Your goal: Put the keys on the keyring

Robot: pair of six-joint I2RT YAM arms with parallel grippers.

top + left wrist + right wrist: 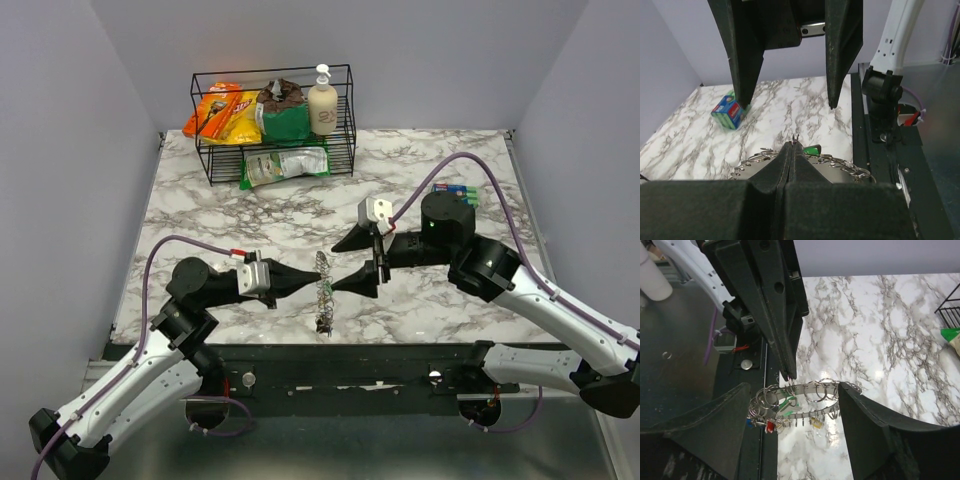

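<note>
The keyring [812, 388] stands upright by the table's [250, 220] near edge, my left gripper [792, 146] pinched tight on its rim. Keys [771, 426] dangle below, several blurred or overlapping. My right gripper [334, 270] straddles it, spread wide, gripping nothing.

I see white-grey marble table [200, 190] centre | plain pale walls [60, 120] at 9, 12, 3 | black wire basket [352, 120] at 12 by back wall | grey metal surface [400, 440] at 6 | soft even light
</note>
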